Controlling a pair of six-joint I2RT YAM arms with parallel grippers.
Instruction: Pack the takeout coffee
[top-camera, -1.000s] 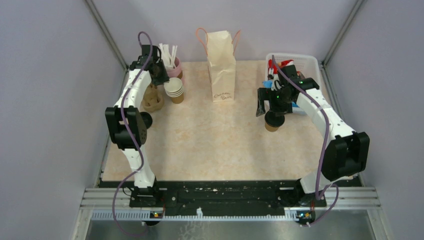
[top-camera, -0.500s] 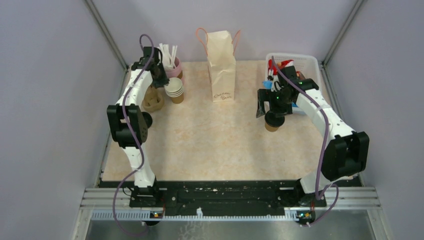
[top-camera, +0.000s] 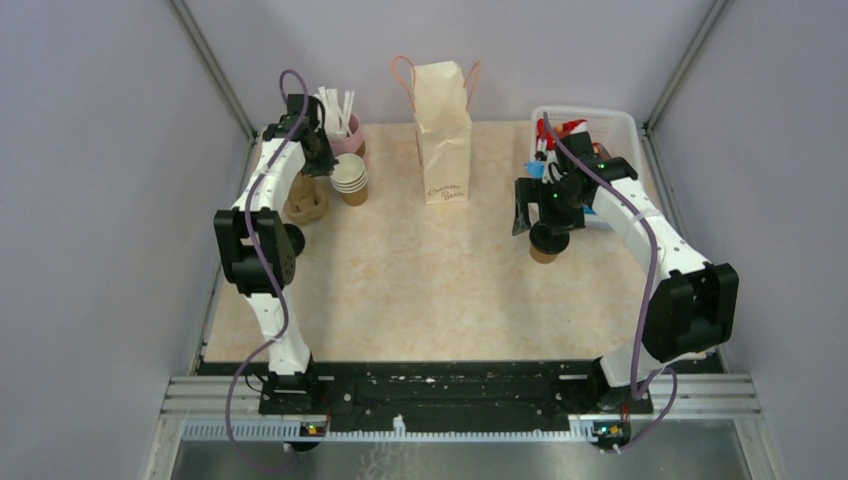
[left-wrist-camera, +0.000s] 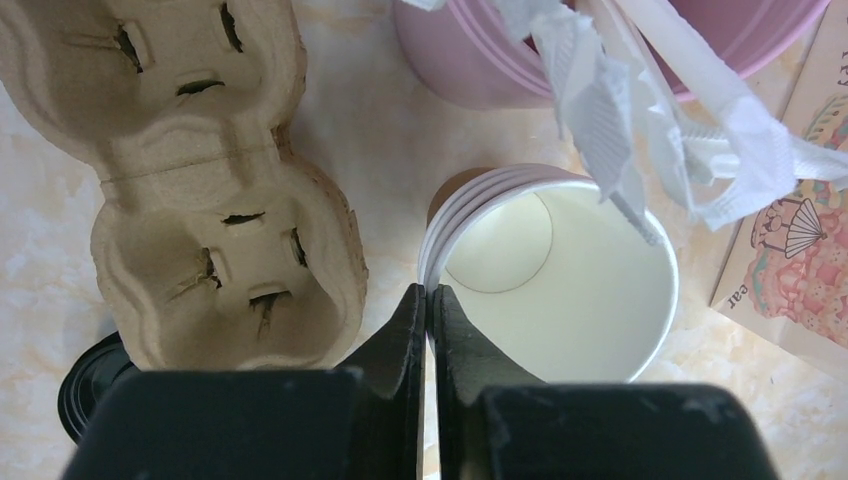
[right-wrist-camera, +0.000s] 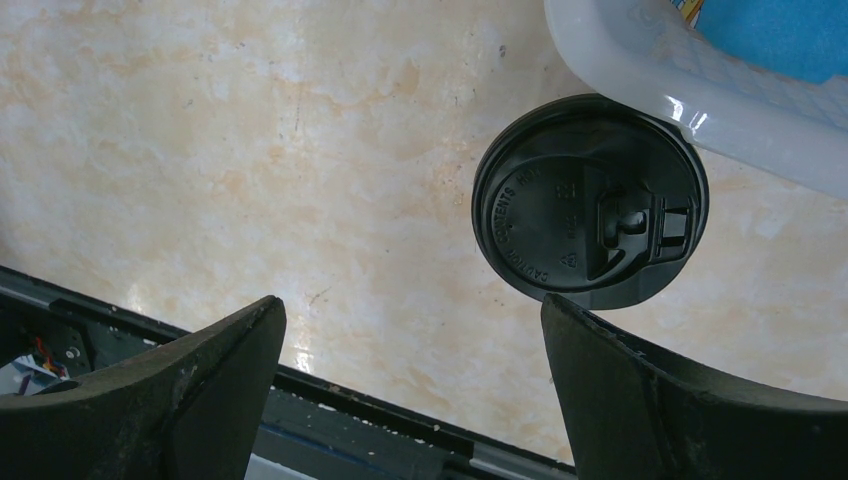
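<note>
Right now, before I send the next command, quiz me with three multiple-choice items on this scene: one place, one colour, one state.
1. The left fingers meet the stack of lidless cups at its: A rim; B base; C mid-wall.
2. The straw cup is: A blue; B green; C pink.
3. The right fingers above the lidded cup are: A spread wide; B shut on it; C shut on nothing.

Key:
1 A, the left wrist view shows them pinched together on the white rim.
2 C, its pink wall shows behind the stack.
3 A, the right wrist view shows them far apart, touching nothing.
</note>
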